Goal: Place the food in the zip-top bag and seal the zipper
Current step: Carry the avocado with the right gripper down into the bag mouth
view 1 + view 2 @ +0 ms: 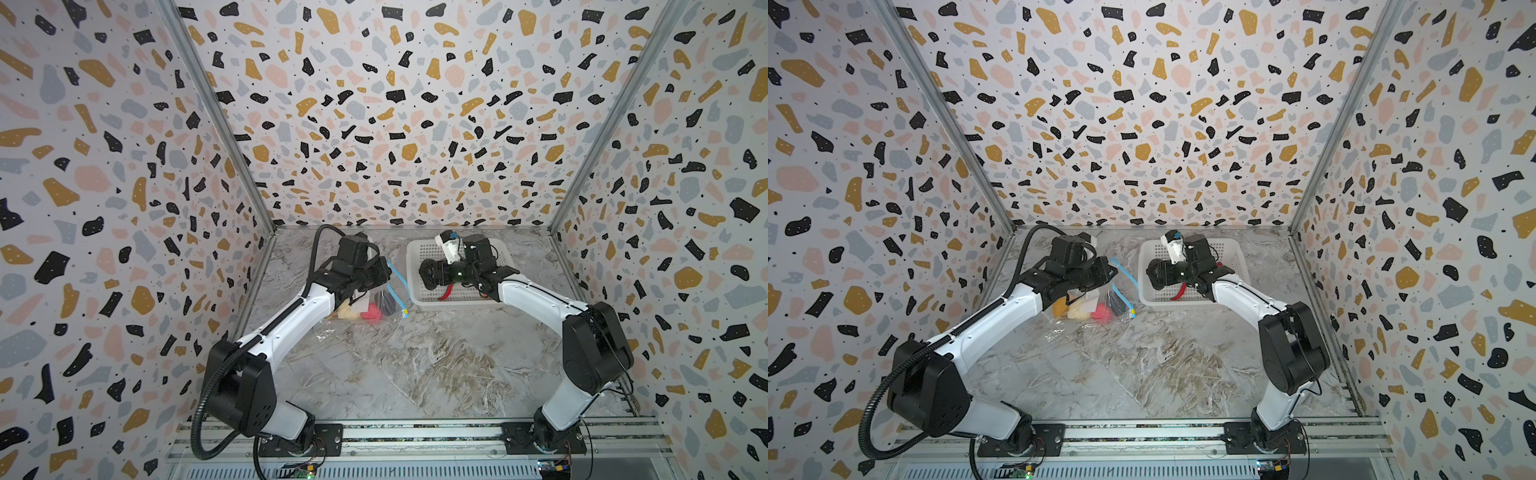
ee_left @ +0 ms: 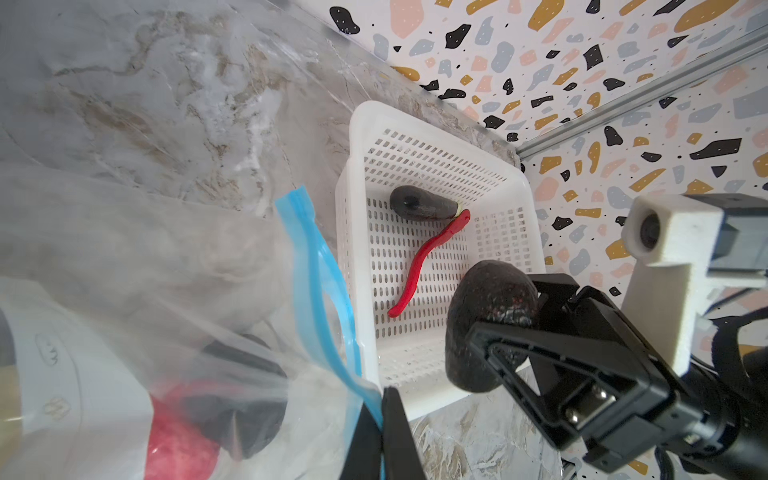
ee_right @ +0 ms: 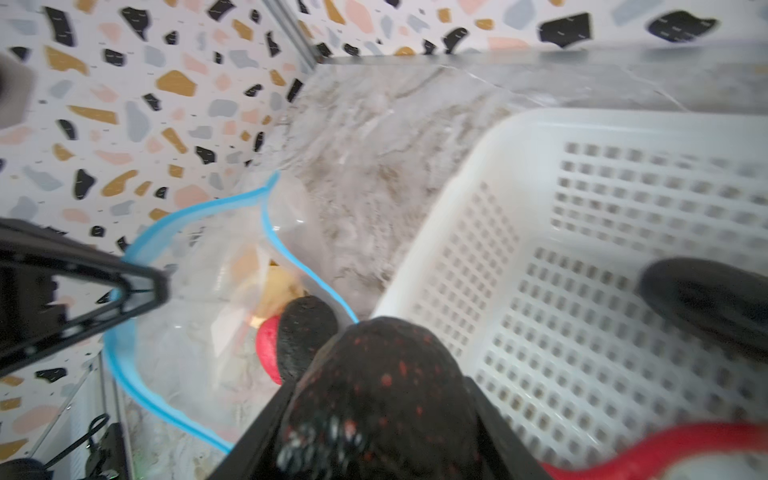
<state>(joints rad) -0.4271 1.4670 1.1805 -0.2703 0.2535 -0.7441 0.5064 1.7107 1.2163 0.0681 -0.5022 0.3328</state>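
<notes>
The clear zip-top bag (image 1: 365,305) (image 1: 1088,305) lies left of centre, its mouth held up. My left gripper (image 2: 384,415) (image 1: 384,272) is shut on the light-blue zipper (image 2: 316,266) (image 3: 291,253). Inside the bag lie a pink-red ball (image 1: 371,312) (image 3: 268,340), a cream ball (image 1: 1077,311) and a dark piece (image 2: 245,399). My right gripper (image 3: 378,390) (image 1: 428,272) is shut on a dark purple-black piece (image 2: 486,324) with red specks, over the basket's edge nearest the bag. A red chili (image 2: 419,266) and another dark piece (image 2: 419,203) lie in the basket.
The white perforated basket (image 1: 415,249) (image 1: 1148,249) (image 2: 357,166) stands at the back, right of the bag. Patterned walls close in the back and both sides. The two grippers are close together across the gap between bag and basket.
</notes>
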